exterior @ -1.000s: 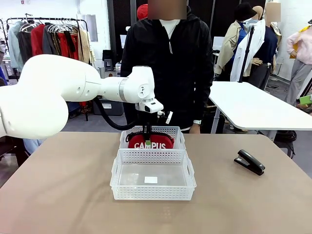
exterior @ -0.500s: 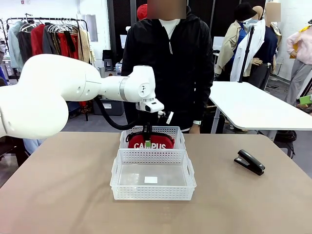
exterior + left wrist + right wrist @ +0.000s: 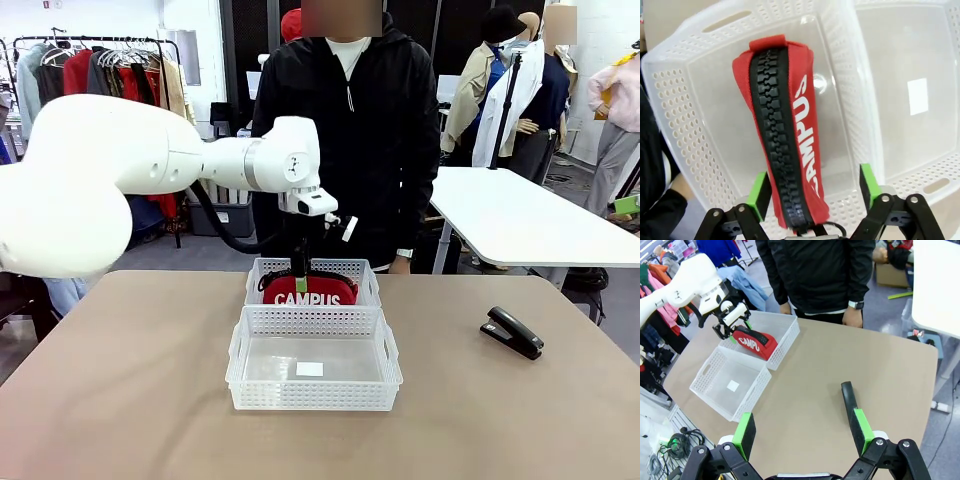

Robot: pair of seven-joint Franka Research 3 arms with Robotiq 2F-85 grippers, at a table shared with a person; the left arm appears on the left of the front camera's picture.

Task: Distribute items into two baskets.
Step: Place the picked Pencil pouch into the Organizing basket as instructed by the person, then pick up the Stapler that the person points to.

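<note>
Over the bench (image 3: pixel 120 400) the right pincer (image 3: pixel 801 422) hangs wide open near the black stapler (image 3: pixel 512 332), while beyond the near basket (image 3: pixel 312 395) the red CAMPUS pouch (image 3: pixel 308 291) stands on edge in the far basket (image 3: pixel 368 285), the left pincer (image 3: pixel 813 175) spread wide astride it.

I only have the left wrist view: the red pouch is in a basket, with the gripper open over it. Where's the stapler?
Observer: The stapler lies on the table, off to the robot's right, outside the near basket and the far basket.
Operator: What's the right gripper doing?
Observer: The right gripper is open and empty, above the table, with the stapler just beyond one finger in its own view.
Operator: Any hands in the way?
Observer: No. The person stands behind the far basket, hands down at the table's far edge.
</note>
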